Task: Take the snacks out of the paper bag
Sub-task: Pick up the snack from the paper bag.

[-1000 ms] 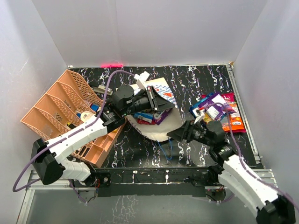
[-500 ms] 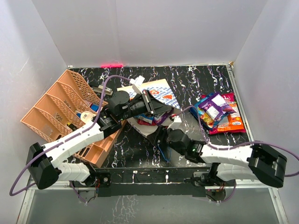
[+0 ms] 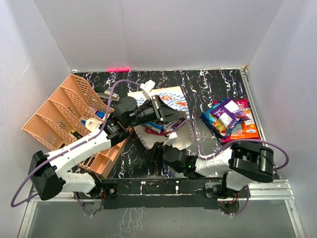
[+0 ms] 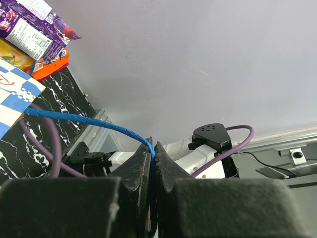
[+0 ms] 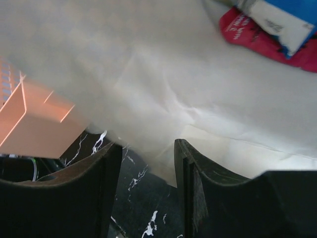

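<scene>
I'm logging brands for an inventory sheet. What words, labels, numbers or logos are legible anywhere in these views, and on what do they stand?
No text can be read in any view.
Purple packet: white label with fine print, too small to read.
Magenta packet: white lettering, blurred.
Paper bag: orange logo, too small to read.
Snack pile on the right: printed labels, too small to read.

The cream paper bag (image 5: 163,74) fills most of the view; at its lower edge the right end effector (image 5: 147,151) holds its two dark fingers apart, the paper perhaps just between them; a magenta packet (image 5: 247,34) and a blue packet (image 5: 292,12) show at the bag's upper right; a peach basket (image 5: 29,119) sits to its left; black marbled desk (image 5: 143,208) lies below it.
</scene>
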You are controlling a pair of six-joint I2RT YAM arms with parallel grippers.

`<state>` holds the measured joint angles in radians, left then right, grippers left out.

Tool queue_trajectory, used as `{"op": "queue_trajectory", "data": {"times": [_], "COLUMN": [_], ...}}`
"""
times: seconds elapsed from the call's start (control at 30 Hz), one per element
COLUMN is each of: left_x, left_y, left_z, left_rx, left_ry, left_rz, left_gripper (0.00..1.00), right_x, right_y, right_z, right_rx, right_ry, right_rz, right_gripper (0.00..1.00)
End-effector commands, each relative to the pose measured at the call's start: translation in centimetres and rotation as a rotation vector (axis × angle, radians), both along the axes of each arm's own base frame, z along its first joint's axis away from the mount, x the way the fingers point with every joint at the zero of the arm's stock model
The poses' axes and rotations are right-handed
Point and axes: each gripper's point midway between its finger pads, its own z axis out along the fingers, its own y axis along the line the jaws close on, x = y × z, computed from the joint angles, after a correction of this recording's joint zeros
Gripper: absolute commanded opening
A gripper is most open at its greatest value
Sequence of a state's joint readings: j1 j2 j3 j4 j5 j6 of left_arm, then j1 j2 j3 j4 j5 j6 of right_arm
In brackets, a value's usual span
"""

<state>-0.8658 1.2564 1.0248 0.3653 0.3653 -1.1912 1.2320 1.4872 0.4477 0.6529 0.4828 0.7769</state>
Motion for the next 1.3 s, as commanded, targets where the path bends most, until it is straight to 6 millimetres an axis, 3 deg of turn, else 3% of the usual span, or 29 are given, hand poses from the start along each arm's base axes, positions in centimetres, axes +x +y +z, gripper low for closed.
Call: {"op": "queue_trajectory", "data": {"times": [0.0, 0.1, 0.2, 0.33, 0.4, 0.53, 0.7, 0.83, 1.03, 1.27], "left_x": [-1.0, -1.3, -1.5, -1.7, -1.8, -1.8, -1.6, -1.6, -1.8, -2.4], "left_y": [-0.1, 0.0, 0.4, 1.1, 1.3, 1.3, 0.7, 0.4, 0.3, 0.7], "left_z": [3.4, 3.3, 3.0, 2.9, 3.0, 3.0, 3.0, 3.1, 3.7, 3.3], "left_rx": [-0.082, -0.075, -0.061, -0.039, -0.037, -0.043, -0.046, -0.053, -0.046, -0.048], "left_ry": [-0.067, -0.068, -0.068, -0.081, -0.087, -0.088, -0.077, -0.071, -0.088, -0.074], "left_rz": [-0.039, -0.045, -0.040, -0.021, -0.016, -0.016, -0.033, -0.042, -0.058, -0.077], "left_gripper": [0.00, 0.00, 0.00, 0.00, 0.00, 0.00, 0.00, 0.00, 0.00, 0.00], "right_x": [-0.7, 0.2, 1.6, 1.9, 2.3, 5.2, 9.7, 11.8, 14.5, 17.3], "right_y": [2.9, 0.9, -2.3, -5.1, -7.3, -10.2, -9.1, -6.5, -4.0, -3.2], "right_z": [3.5, 4.3, 5.1, 7.1, 6.5, 7.7, 9.7, 10.8, 10.8, 9.0], "right_rx": [0.115, 0.090, 0.026, -0.024, -0.087, -0.116, -0.022, 0.005, -0.018, -0.099], "right_ry": [-0.078, -0.106, -0.179, -0.300, -0.347, -0.368, -0.412, -0.534, -0.656, -0.669], "right_rz": [0.066, -0.015, -0.128, -0.149, -0.197, -0.387, -0.495, -0.528, -0.609, -0.603], "right_gripper": [0.50, 0.53, 0.58, 0.62, 0.65, 0.65, 0.62, 0.63, 0.65, 0.68]}}
